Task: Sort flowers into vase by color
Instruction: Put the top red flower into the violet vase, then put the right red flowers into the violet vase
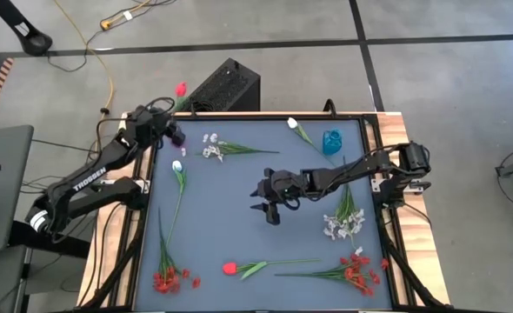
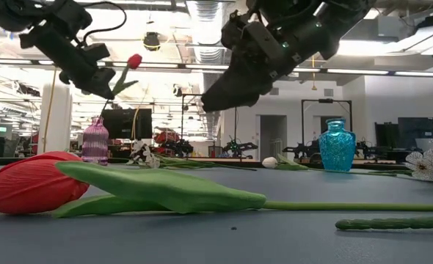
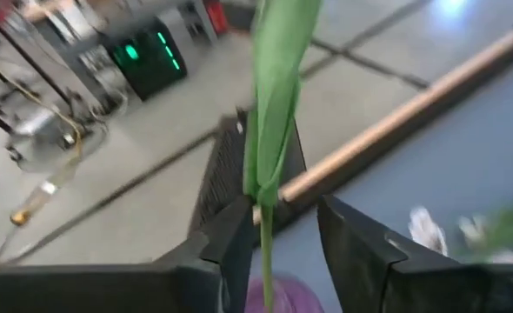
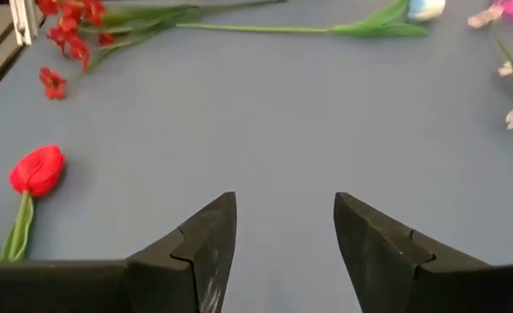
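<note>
My left gripper (image 1: 170, 129) (image 2: 92, 77) (image 3: 283, 236) hangs open over the purple vase (image 1: 177, 136) (image 2: 95, 141) at the table's far left. A red tulip (image 1: 181, 89) (image 2: 134, 61) stands between its fingers, and the tulip's stem (image 3: 264, 252) runs down toward the vase's mouth (image 3: 278, 297). My right gripper (image 1: 269, 211) (image 2: 231, 88) (image 4: 283, 235) is open and empty above the table's middle. Lying on the table are another red tulip (image 1: 230, 269) (image 4: 37, 169), red clusters (image 1: 165, 279) (image 1: 356, 271), white tulips (image 1: 177, 165) (image 1: 292, 123) and white clusters (image 1: 211, 147) (image 1: 343, 225). My left gripper's fingers stand apart on either side of the red tulip's stem. The stem runs close along the edge of one finger (image 3: 239, 248). I cannot tell whether it touches that finger.
A blue vase (image 1: 331, 142) (image 2: 337, 147) stands near the table's far right. A black box (image 1: 226, 87) sits beyond the far edge, behind the left gripper. The raised wooden rim (image 1: 143, 217) frames the table. Open blue surface lies under the right gripper.
</note>
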Motion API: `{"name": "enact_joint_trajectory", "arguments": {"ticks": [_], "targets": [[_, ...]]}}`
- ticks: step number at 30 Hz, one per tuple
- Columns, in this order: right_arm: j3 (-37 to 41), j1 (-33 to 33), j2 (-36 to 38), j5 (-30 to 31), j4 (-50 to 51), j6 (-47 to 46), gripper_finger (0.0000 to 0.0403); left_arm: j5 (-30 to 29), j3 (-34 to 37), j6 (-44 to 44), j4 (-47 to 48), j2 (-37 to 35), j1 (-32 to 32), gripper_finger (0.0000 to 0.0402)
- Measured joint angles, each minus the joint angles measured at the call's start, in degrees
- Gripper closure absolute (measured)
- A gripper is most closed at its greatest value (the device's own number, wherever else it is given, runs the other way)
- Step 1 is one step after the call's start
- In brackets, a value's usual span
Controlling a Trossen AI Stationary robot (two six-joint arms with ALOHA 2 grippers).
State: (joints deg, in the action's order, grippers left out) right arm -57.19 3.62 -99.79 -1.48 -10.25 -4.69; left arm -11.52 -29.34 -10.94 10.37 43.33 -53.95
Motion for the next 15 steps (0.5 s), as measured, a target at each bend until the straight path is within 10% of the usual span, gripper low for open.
{"name": "enact_joint_trajectory", "arguments": {"ticks": [8,15], "targets": [[0.0,0.9,1.2,-0.3,3.3,0.0,0.0181,5.4,-7.6,4.0,19.7,0.0,0.0,0.0269],[0.0,4.1,6.2,-3.1,12.2,-1.3,0.0181,32.6,-10.7,2.8,28.0,0.0,2.5,0.0269]]}}
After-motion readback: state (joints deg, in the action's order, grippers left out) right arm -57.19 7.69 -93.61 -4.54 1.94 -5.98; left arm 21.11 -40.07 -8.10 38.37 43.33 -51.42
